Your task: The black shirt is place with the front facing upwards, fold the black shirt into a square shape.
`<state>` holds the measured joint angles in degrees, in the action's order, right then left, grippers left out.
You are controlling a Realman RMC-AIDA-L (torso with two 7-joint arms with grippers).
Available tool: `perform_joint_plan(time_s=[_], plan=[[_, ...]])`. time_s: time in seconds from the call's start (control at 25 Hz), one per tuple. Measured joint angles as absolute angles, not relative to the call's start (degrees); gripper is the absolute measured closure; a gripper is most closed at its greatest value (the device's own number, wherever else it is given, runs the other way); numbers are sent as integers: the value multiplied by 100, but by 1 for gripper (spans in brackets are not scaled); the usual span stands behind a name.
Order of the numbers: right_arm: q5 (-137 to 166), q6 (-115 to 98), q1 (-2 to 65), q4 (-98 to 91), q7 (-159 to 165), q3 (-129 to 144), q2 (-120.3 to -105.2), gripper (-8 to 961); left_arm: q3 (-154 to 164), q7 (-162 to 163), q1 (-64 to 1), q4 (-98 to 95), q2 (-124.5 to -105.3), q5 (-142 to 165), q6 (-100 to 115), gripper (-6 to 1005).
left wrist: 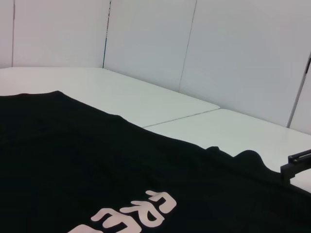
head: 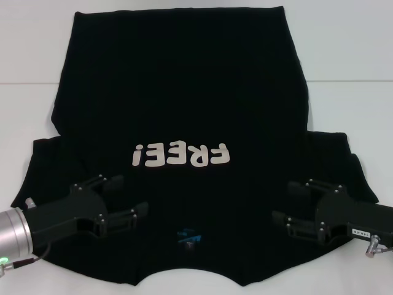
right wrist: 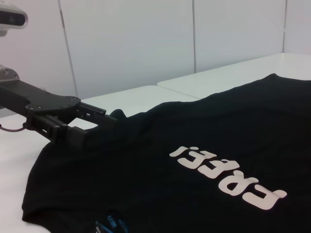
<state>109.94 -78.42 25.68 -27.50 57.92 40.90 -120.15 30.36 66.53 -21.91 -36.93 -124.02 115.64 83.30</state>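
**Black "FREE!" shirt lies flat between two open tools**

The black shirt lies spread front-up on the white counter, collar toward the near edge and hem toward the far side. White block lettering across the chest reads "FREE!", seen upside down from the head view. A small blue neck label sits just inside the collar at the near middle; its print is too small to read. The near edge of the shirt shows in full near the bottom of the head view, and the near left sleeve is largely covered by the arm above it.

The left tool is over the near left part of the shirt, by the shoulder, with its two black fingers spread wide and nothing between them. The right tool mirrors it over the near right shoulder, fingers likewise wide and holding nothing. Neither tool's fingertips touch the cloth. A small white sticker on the right tool's body carries print that is not legible.

A seam line crosses the counter on the far right, beside the shirt. Pale wall panels stand behind the counter.
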Motion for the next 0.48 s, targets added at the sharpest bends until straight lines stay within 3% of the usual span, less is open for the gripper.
perform_joint_plan(time_s=[0.48], plan=[[10995, -7835, 2633, -2750, 5794, 4077, -12014, 161, 2995, 6802, -2198, -3705, -12390, 11543, 8314, 122]])
